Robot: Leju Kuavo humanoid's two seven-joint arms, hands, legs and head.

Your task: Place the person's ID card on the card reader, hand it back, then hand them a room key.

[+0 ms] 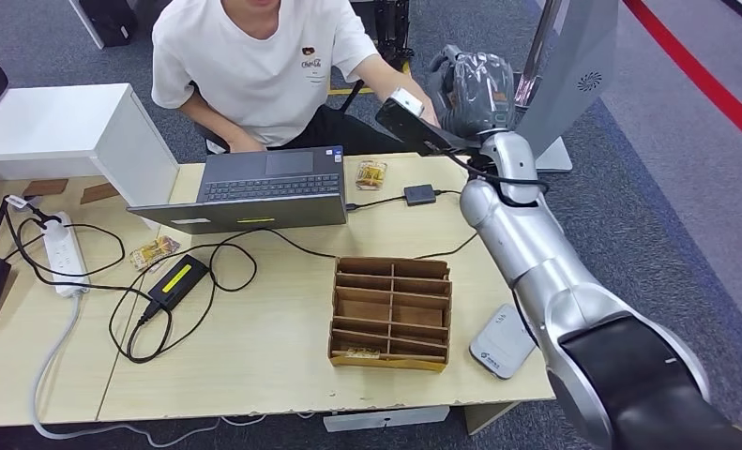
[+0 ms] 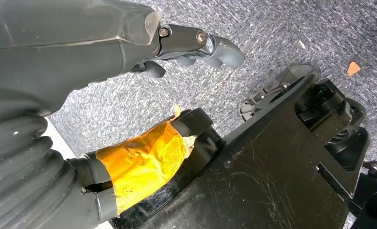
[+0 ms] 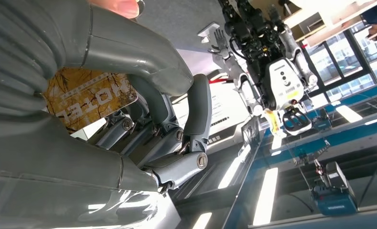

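Observation:
My right hand (image 1: 477,87) is raised beyond the table's far right corner, toward the seated person (image 1: 259,56). It grips a yellow patterned room key card (image 3: 88,98) printed "HOTEL", held between the thumb and the curled fingers (image 3: 196,114). The person's hand (image 1: 406,101) reaches up to my right hand, and a fingertip (image 3: 122,5) lies at the thumb's edge. The white card reader (image 1: 503,339) lies on the table's near right corner. My left hand (image 2: 196,45) hangs over grey carpet with nothing in it, fingers apart.
A wooden divided card box (image 1: 390,311) stands mid-table with a card in its front slot. A yellow card (image 1: 371,173) lies beside the open laptop (image 1: 264,187). Cables, a black adapter (image 1: 181,279) and a power strip (image 1: 64,251) cover the left of the table (image 1: 273,366).

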